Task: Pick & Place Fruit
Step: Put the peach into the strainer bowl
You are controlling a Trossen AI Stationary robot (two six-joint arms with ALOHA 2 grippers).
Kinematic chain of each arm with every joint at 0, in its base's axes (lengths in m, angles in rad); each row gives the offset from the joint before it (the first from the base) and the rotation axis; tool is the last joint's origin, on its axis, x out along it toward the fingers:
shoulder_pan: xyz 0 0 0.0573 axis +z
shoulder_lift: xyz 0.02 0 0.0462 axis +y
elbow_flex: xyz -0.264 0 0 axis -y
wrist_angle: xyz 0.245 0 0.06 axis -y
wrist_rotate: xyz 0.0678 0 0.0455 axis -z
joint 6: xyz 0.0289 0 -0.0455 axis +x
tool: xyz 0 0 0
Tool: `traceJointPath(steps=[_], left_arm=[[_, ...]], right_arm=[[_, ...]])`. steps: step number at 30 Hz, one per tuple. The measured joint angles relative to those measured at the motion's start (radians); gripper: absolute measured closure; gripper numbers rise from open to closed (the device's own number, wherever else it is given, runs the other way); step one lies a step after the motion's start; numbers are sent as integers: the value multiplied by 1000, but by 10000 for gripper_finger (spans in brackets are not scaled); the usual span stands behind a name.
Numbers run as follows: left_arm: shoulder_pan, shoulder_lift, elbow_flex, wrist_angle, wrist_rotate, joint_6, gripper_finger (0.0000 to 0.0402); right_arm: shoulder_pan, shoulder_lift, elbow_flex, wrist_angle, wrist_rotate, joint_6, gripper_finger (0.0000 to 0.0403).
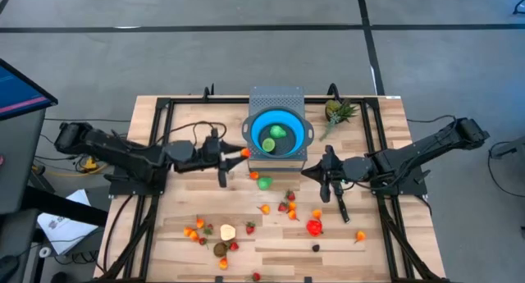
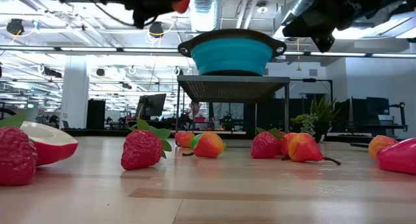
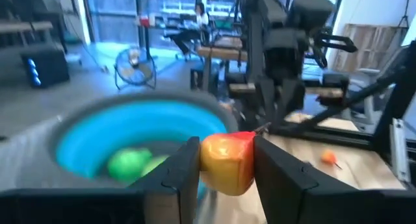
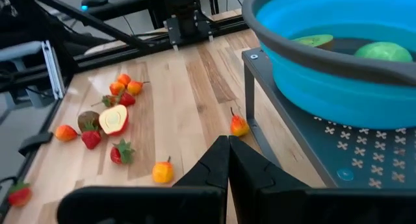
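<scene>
Your left gripper (image 3: 224,169) is raised off the table with its arm stretched in from the left side, and its 2 fingers (image 3: 179,175) are closed part-way on an orange-and-red fruit (image 3: 227,162), which sits squeezed between them. In the high view that held fruit (image 1: 244,152) is just beside the left rim of the blue bowl (image 1: 305,129), not yet over the inside. Past your fingertips the bowl stands on a grey perforated stand (image 1: 276,98) and holds 2 green fruits (image 1: 273,138). Your right gripper (image 1: 326,183) reaches in from the right side, raised and just beside the stand's near right corner, fingers pressed fully together with nothing in them. The loose fruit (image 1: 288,203) lies scattered over the wooden table (image 1: 385,242) on the near side of the stand, well apart from your left gripper. A spiky plant rests to the right of the bowl.
</scene>
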Motion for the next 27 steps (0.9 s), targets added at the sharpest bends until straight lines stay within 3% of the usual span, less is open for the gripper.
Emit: traceJointPath(steps=[9, 17, 27], left_arm=[[83, 126, 150, 0, 2, 134, 282], [156, 270, 186, 0, 1, 164, 285], [163, 281, 187, 10, -2, 165, 261]], right_arm=[[0, 0, 0, -1, 0, -47, 403], [-1, 0, 0, -1, 0, -101, 403], [-1, 0, 0, -8, 0, -101, 403]])
